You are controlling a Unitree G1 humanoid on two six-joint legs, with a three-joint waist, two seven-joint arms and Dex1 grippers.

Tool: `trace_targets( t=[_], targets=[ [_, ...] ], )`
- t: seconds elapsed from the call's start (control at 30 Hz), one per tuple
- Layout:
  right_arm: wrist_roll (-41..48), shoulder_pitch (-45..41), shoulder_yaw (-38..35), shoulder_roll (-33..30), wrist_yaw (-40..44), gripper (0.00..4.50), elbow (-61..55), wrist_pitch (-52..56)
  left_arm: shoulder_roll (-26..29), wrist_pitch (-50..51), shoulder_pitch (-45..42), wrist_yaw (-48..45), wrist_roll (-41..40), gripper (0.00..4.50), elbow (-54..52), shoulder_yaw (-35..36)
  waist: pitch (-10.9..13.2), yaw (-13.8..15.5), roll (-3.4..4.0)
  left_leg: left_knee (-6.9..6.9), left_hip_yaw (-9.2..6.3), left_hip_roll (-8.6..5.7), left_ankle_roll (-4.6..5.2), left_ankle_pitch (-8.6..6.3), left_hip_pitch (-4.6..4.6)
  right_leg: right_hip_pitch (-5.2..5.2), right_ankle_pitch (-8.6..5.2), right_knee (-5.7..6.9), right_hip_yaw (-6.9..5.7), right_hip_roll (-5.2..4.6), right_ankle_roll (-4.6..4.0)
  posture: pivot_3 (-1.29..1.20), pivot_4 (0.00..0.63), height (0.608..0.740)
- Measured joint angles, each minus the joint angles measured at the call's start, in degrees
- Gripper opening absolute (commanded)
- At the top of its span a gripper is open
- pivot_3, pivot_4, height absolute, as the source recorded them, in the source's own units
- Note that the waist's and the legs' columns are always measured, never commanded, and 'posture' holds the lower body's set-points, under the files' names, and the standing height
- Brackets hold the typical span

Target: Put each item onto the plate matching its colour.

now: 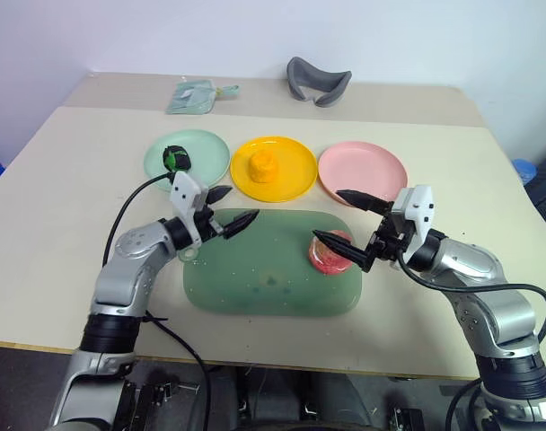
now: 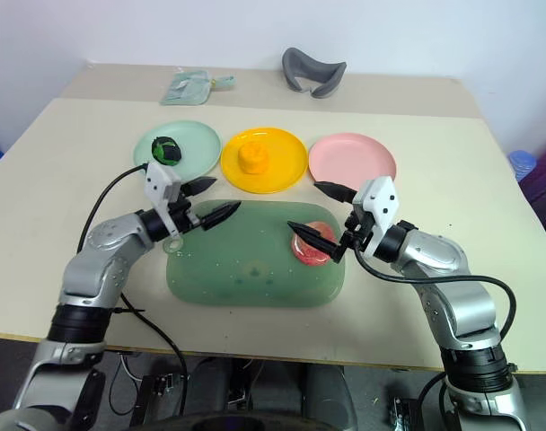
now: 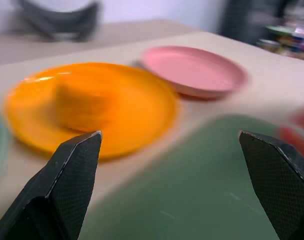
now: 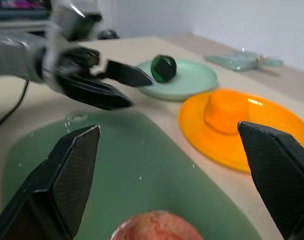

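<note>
Two toys sorted, the pink one was still sitting in the tray

Going left to right across the worktop (image 1: 57,171): the dark green ball (image 1: 175,159) sat on the mint plate (image 1: 206,154), and just in front of it the left gripper (image 1: 229,209) hung over the left end of the big green tray (image 1: 255,287), fingers spread wide with nothing in them. Next over, the orange lump (image 1: 264,165) was parked in the middle of the yellow plate (image 1: 295,171). The pink-red fruit (image 1: 330,254) lay in the right end of the tray, and the right gripper (image 1: 341,221) hovered right by it, fingers apart, one above the fruit and one beside it, not clamped on anything. The pink plate (image 1: 367,171) behind it was bare.
</note>
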Motion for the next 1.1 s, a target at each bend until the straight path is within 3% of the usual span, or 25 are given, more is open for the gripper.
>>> trace_targets(
  t=[0.13, 0.3, 0.6, 0.87, 1.1],
  targets=[
    [-0.4, 3.3, 1.4, 0.0, 1.8, 4.50, 1.7, 0.1, 7.0, 0.3, 2.9, -10.9, -5.3, 4.48, -2.6, 2.6, 0.0, 0.1, 0.02, -0.02, 0.00, -0.03, 0.01, 0.00, 0.00, 0.01, 0.00, -0.02, 0.00, -0.04, 0.00, 0.00, 0.150, 0.740],
    [-3.8, 4.1, 2.4, -0.2, 3.7, 4.50, 4.7, -3.1, 8.7, 1.2, 4.7, -16.4, -7.6, 4.48, -6.2, 1.9, 0.0, 0.1, 0.01, 0.01, -0.06, -0.03, 0.03, -0.02, 0.00, 0.03, 0.00, -0.01, 0.01, -0.04, 0.00, 0.00, 0.150, 0.740],
    [-6.7, 4.7, 2.6, 1.5, 1.8, 4.50, 8.5, -6.5, 9.0, 1.3, 6.8, -15.6, -7.6, 4.48, -9.4, 1.8, 0.0, 0.0, 0.02, 0.00, -0.11, -0.02, 0.03, -0.02, 0.00, 0.00, 0.00, -0.01, 0.05, -0.04, 0.00, 0.00, 0.150, 0.740],
    [-6.9, 12.2, 1.1, 0.8, 1.9, 4.50, 6.8, -8.0, 9.1, 1.3, 6.6, -15.1, -7.5, 4.48, -9.7, 1.3, 0.0, 0.0, 0.02, 0.00, -0.13, -0.02, 0.04, -0.02, 0.01, 0.01, 0.00, -0.01, 0.05, -0.04, 0.00, 0.00, 0.150, 0.740],
    [-5.8, 13.4, 0.5, 0.0, 2.6, 4.50, 4.0, -8.0, 9.4, 1.1, 5.5, -16.9, -7.2, 4.48, -7.5, 0.6, 0.0, 0.0, 0.03, -0.01, -0.13, -0.02, 0.04, -0.02, 0.01, 0.00, 0.00, -0.02, 0.06, -0.03, -0.01, 0.00, 0.150, 0.740]
  ],
)
